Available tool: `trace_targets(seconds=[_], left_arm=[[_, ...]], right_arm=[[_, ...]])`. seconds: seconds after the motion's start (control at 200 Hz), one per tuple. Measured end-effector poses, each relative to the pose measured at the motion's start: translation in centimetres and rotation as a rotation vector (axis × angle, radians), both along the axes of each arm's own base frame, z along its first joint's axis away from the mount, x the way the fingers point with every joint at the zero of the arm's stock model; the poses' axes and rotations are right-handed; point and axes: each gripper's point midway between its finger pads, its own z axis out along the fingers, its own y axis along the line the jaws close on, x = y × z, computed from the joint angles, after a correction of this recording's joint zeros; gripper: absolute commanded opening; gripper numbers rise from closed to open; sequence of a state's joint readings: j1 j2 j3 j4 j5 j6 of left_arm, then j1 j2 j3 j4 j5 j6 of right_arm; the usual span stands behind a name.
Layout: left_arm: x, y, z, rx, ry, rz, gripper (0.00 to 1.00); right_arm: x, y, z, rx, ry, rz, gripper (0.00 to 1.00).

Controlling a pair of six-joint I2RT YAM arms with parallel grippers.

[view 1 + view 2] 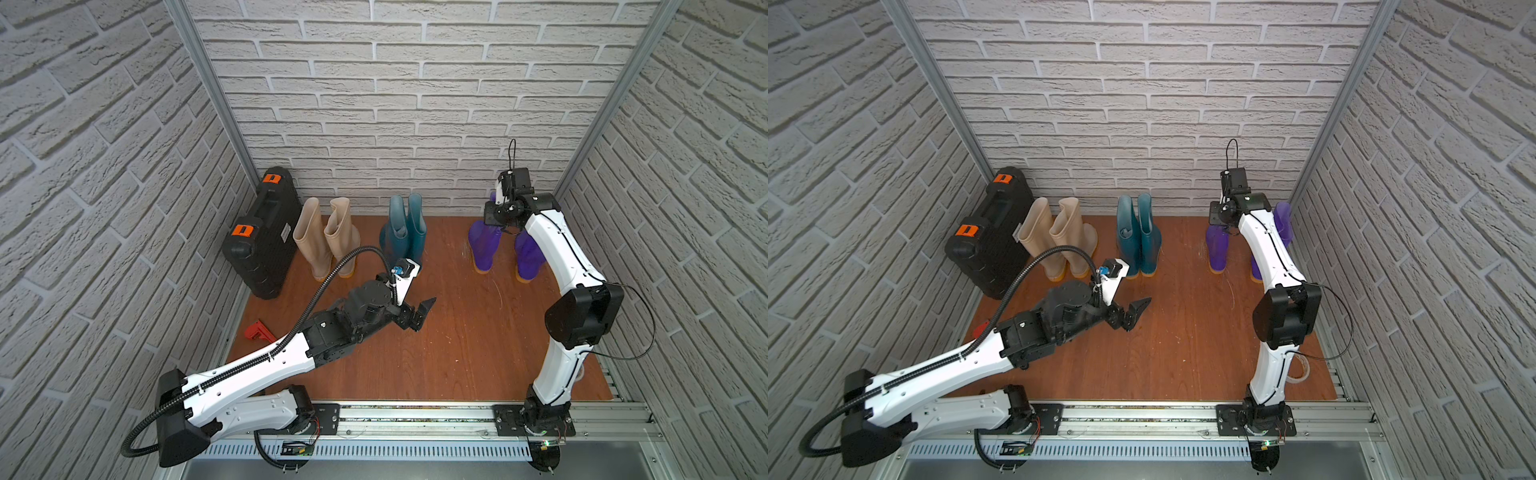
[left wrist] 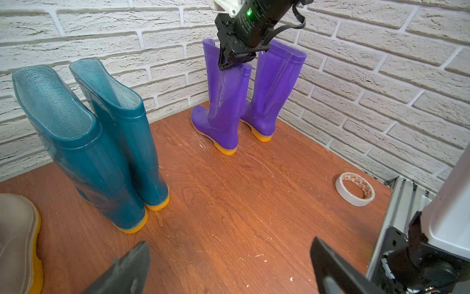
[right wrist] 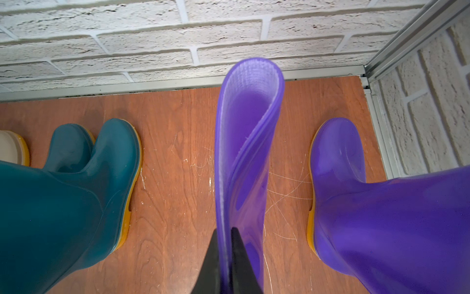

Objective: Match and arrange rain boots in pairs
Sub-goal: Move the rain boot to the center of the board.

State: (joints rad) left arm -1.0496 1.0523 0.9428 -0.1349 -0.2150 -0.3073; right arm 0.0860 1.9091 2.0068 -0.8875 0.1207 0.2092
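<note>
Along the back wall stand three pairs of rain boots with orange-yellow soles: beige point(image 1: 324, 237), dark teal point(image 1: 403, 232) and purple. My right gripper point(image 3: 225, 244) is shut on the top rim of the left purple boot point(image 3: 244, 127), one finger inside the shaft and one outside; in the left wrist view the shaft leans at the grip point(image 2: 226, 96). The other purple boot point(image 1: 530, 257) stands upright a little to the right, near the corner. My left gripper point(image 1: 424, 314) hangs open over bare floor in front of the teal boots, holding nothing.
A black hard case point(image 1: 262, 232) with orange latches leans at the back left beside the beige boots. A red object point(image 1: 257, 330) lies at the floor's left edge. A tape roll point(image 2: 354, 188) lies near the right arm's base. Brick walls close in three sides.
</note>
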Motion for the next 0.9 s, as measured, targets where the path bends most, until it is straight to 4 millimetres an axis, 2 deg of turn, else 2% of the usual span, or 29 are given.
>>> trace_targets(seconds=[0.23,0.585,0.9], left_arm=[[0.0,0.1,-0.1,0.004,0.001,0.003,0.98],[0.0,0.2,-0.5,0.02,0.01,0.004,0.98],[-0.2,0.5,-0.2,0.015,0.007,0.003,0.98]], right_arm=[[-1.1,0.8,0.8,0.017,0.001,0.023,0.06],[-4.8,3.4,2.1,0.039,-0.021,0.052,0.06],[-5.6,6.1,0.4,0.018,-0.014,0.054,0.06]])
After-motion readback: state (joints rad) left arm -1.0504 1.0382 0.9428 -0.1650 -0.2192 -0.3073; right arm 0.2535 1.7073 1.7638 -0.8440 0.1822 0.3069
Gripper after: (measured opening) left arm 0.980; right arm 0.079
